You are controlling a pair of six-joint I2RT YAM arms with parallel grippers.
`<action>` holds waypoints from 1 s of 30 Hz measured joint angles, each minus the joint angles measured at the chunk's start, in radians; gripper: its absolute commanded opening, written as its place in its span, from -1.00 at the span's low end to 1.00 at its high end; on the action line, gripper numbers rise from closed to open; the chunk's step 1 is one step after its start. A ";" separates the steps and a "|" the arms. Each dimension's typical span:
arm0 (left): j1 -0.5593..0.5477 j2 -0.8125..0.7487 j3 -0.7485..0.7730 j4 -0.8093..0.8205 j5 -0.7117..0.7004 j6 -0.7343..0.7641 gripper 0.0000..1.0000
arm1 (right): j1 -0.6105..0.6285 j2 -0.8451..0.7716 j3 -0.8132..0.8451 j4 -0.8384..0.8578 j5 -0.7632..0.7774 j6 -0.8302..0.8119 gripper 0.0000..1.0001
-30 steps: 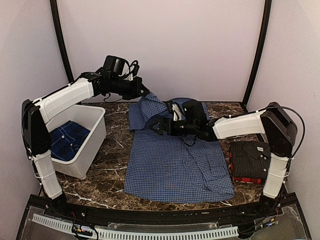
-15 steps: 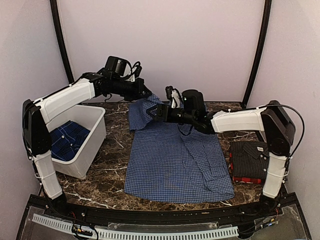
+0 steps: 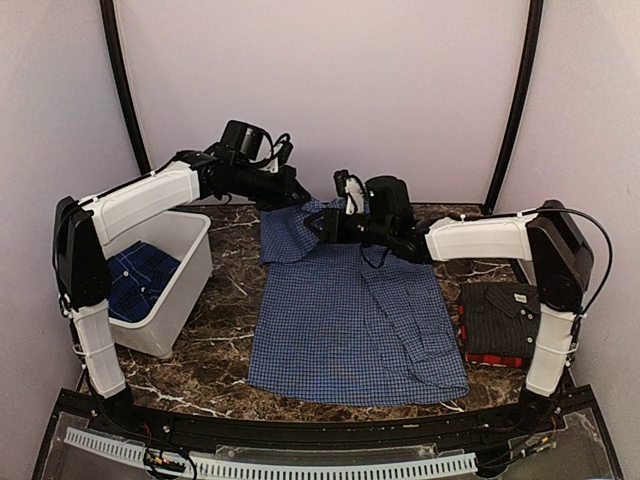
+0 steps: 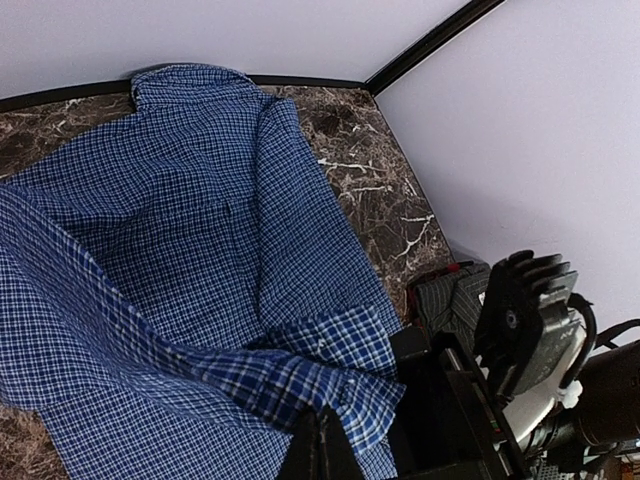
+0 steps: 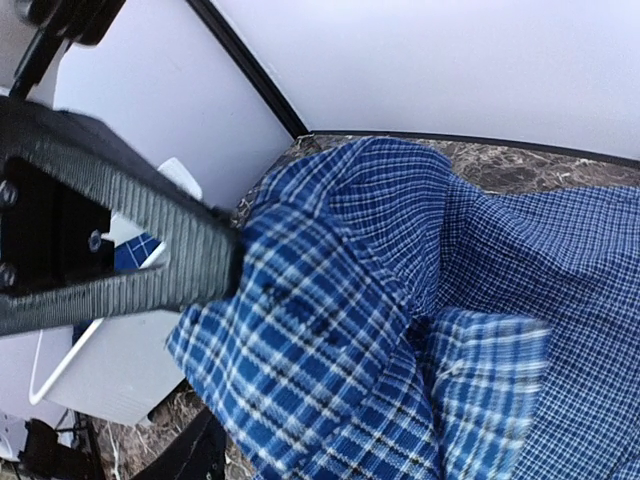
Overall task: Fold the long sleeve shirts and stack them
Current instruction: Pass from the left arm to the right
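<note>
Counted two done so far. Spotted a black thin-pinstripe collared shirt (image 3: pixel 505 315), folded, lying on top of a folded red-and-black plaid shirt (image 3: pixel 495 358), well to the right of the white plastic bin (image 3: pixel 170 300), clear across the dark marble table (image 3: pixel 225 290) from it.

Found the blue-and-white small-check button-up shirt (image 3: pixel 350 320) spread mostly flat just right of the bin, body open and unfolded, with only a sleeve end lifted off the table to the right of the bin's far corner.

Caught the left gripper (image 3: pixel 292 196) clamped tight on that raised sleeve end, holding it up. Saw the right gripper (image 3: pixel 318 226) just beside it, jaws partway apart and straddling a fold of the same checked cloth. Couldn't tell from the wrist view whether actually pinching or merely sitting around it.

Also noticed a darker blue plaid cloth (image 3: pixel 135 280) lying loose inside the bin, probably one more shirt waiting.

So, guessing here: stack started, check shirt barely at its first fold. Left to do: finishing that fold, stacking it on the pile right of the bin, then the bin's leftover. Roughly halfway at best, probably less.
</note>
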 measured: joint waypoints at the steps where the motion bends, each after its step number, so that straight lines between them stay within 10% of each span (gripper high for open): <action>1: -0.002 0.003 0.000 0.000 0.002 0.000 -1.00 | -0.001 0.000 0.007 -0.010 0.004 -0.002 -0.17; 7: -0.008 0.022 0.000 0.000 0.008 -0.001 -0.93 | -0.003 0.000 0.047 -0.054 0.015 -0.024 -1.00; 17: -0.008 0.016 -0.008 -0.020 -0.040 -0.001 -0.06 | -0.009 -0.001 0.074 -0.138 0.056 -0.064 -1.00; 30: -0.001 -0.357 -0.451 -0.022 -0.118 -0.037 -0.03 | -0.045 -0.010 0.128 -0.193 0.048 -0.100 -1.00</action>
